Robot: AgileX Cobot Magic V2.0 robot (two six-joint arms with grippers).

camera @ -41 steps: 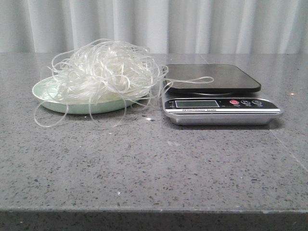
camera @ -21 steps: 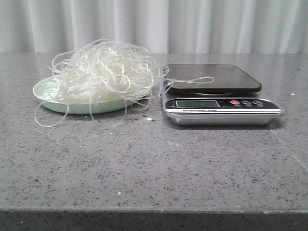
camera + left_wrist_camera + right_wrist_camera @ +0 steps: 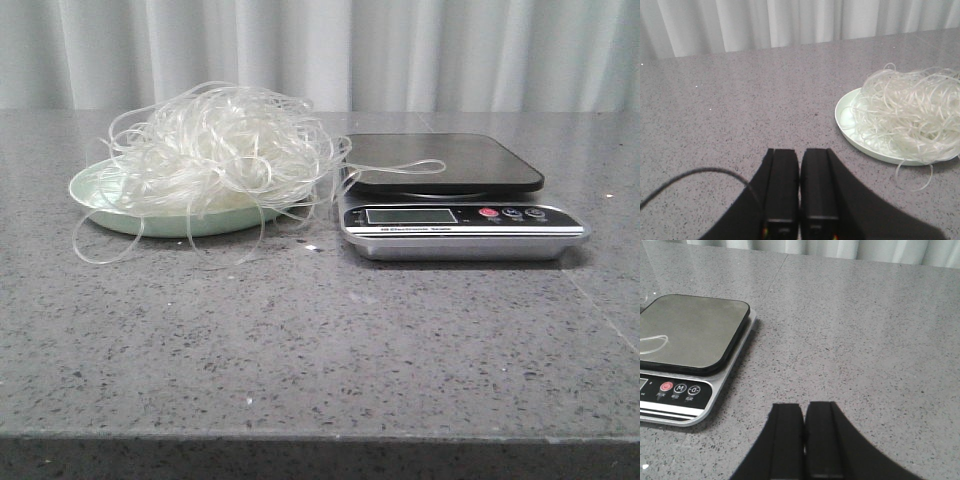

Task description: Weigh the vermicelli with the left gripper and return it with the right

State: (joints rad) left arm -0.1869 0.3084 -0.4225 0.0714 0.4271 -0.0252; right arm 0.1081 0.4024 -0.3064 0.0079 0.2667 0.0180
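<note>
Nothing is done yet: the vermicelli [image 3: 215, 150] is sitting on its plate [image 3: 90, 192] beside the scale [image 3: 450, 190]. Both claws, left [image 3: 799, 187] and right [image 3: 804, 432], are pressed together, holding nothing.

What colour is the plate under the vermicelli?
Pale mint green plate beneath the whitish vermicelli; clearest in the left wrist view.

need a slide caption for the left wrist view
Left gripper shut above the grey table, with the vermicelli heaped on its pale green plate ahead.
</note>
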